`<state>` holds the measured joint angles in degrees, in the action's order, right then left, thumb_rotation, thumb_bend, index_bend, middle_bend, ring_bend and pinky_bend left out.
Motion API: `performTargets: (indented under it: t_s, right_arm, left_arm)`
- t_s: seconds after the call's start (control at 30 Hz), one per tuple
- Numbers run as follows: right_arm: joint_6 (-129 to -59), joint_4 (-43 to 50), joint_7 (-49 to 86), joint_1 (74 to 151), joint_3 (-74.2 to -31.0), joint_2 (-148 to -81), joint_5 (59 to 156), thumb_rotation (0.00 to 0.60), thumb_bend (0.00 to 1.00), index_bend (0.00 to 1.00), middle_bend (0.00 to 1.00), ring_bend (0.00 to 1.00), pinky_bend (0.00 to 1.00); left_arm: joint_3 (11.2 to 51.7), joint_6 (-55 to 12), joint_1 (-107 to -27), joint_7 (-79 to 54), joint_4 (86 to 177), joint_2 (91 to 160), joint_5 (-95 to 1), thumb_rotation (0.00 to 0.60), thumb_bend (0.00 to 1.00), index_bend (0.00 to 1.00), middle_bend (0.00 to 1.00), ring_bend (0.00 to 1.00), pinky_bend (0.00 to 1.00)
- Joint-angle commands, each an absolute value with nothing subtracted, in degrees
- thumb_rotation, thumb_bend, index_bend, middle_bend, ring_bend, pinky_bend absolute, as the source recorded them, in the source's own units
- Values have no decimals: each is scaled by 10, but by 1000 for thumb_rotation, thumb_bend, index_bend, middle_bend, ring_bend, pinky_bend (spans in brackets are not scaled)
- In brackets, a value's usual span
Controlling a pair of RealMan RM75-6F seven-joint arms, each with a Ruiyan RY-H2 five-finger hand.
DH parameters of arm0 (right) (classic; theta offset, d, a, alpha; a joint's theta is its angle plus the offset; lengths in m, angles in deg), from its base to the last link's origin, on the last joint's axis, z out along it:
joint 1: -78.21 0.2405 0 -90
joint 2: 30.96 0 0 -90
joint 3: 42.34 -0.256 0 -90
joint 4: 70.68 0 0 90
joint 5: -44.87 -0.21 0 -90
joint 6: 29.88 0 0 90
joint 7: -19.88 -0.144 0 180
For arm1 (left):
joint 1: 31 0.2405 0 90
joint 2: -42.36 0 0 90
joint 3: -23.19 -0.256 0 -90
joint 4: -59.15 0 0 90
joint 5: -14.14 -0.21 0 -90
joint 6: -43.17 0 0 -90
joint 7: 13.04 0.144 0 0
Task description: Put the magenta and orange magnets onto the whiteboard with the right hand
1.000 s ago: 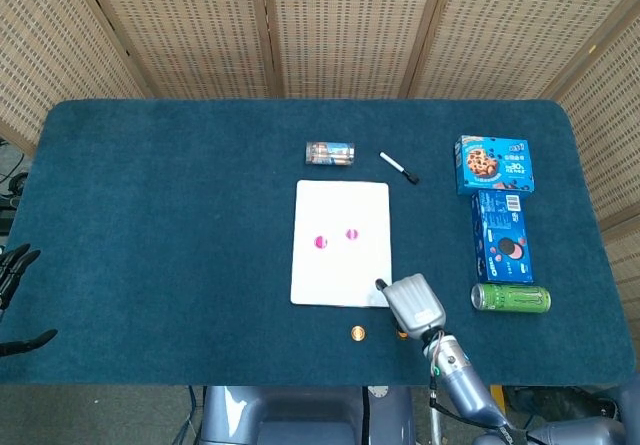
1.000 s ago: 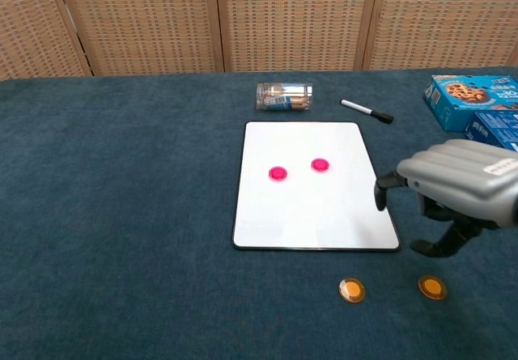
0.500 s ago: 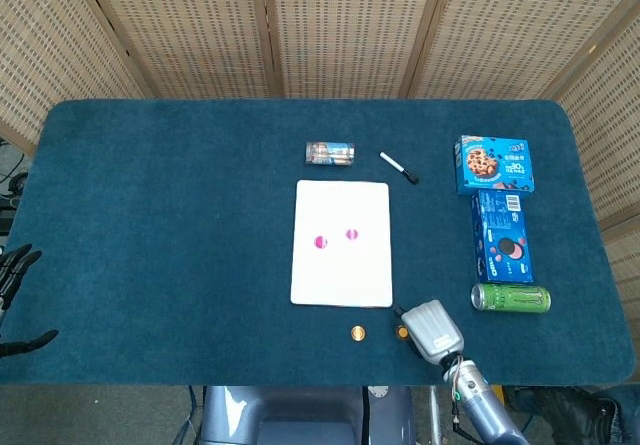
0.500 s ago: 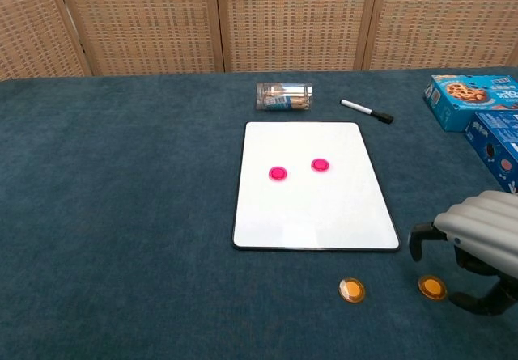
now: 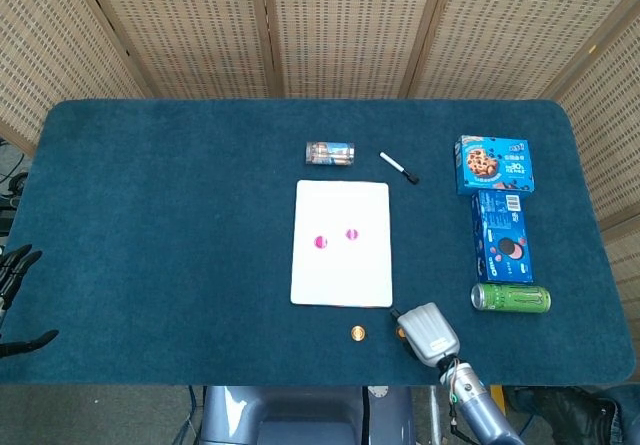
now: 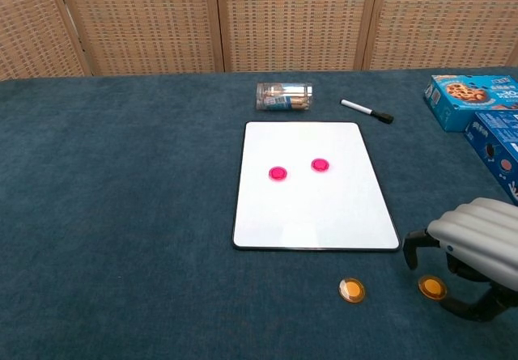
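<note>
While the right hand [image 6: 473, 255] hangs low over the near right part of the table [image 5: 150, 215], its fingers are spread and hold nothing, with one dark fingertip just left of the right-hand orange magnet [image 6: 431, 287] and another curled just to its right. A second ago this hand stood higher, beside the right edge of the whiteboard [image 6: 312, 214]; it has since dropped toward the near edge of the table and now brackets that magnet without visibly gripping it. In the last half second it has shifted only slightly left, which suggests a fine alignment before a pinch. The magnet has not moved and lies flat on the cloth, just off the near right corner of the whiteboard.

The second orange magnet [image 6: 351, 290] lies further left, near the table's front edge and just in front of the whiteboard's near edge, untouched. Both magenta magnets [image 6: 278, 173] sit side by side on the whiteboard, around its middle, so that half of the task reads as complete. The remaining work is judged to be two pick-and-place cycles for the orange pair, starting with the right-hand one.

The left hand [image 5: 15, 275] hangs off the left edge of the table, released and idle.
</note>
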<state>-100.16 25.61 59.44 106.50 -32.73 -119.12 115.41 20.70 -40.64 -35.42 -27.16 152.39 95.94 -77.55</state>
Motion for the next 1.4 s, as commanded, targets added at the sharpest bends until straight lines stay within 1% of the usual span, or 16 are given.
performTargets:
  t_s: [0.03, 0.53, 0.57, 0.7, 0.97, 1.07, 1.27, 1.3, 1.4]
  right_arm:
    - [-997, 248, 595, 1061, -330, -1195, 1156, 600, 363, 378, 998, 1000, 1000]
    - [-976, 220, 581, 1041, -343, -1200, 1175, 600, 363, 394, 998, 1000, 1000]
    - [-975, 218, 580, 1040, -344, -1200, 1176, 600, 363, 412, 998, 1000, 1000]
    - [-970, 212, 567, 1035, -346, -1199, 1185, 600, 363, 553, 1000, 1000, 1000]
    - [-963, 214, 551, 1030, -359, -1198, 1193, 600, 363, 563, 1000, 1000, 1000]
    - [-960, 227, 546, 1033, -375, -1194, 1186, 600, 363, 563, 1000, 1000, 1000]
    - [-943, 270, 559, 1063, -441, -1184, 1143, 600, 363, 563, 1000, 1000, 1000]
    - [-940, 275, 565, 1072, -455, -1184, 1132, 600, 363, 563, 1000, 1000, 1000]
    - [-923, 277, 609, 1116, -518, -1201, 1076, 600, 376, 563, 1000, 1000, 1000]
  left_arm:
    - [207, -407, -354, -271, 1524, 960, -775, 600, 0, 0, 0, 0, 0]
    - [207, -403, -356, -268, 1525, 960, -773, 600, 0, 0, 0, 0, 0]
    - [207, -403, -356, -268, 1525, 960, -773, 600, 0, 0, 0, 0, 0]
    - [207, -401, -356, -267, 1525, 960, -772, 600, 0, 0, 0, 0, 0]
    - [207, -401, -357, -267, 1526, 960, -772, 600, 0, 0, 0, 0, 0]
    - [207, -400, -357, -267, 1526, 960, -771, 600, 0, 0, 0, 0, 0]
    - [208, -400, -357, -268, 1526, 959, -770, 600, 0, 0, 0, 0, 0]
    - [208, -400, -357, -268, 1526, 960, -769, 600, 0, 0, 0, 0, 0]
    - [208, -396, -359, -267, 1526, 960, -768, 600, 0, 0, 0, 0, 0]
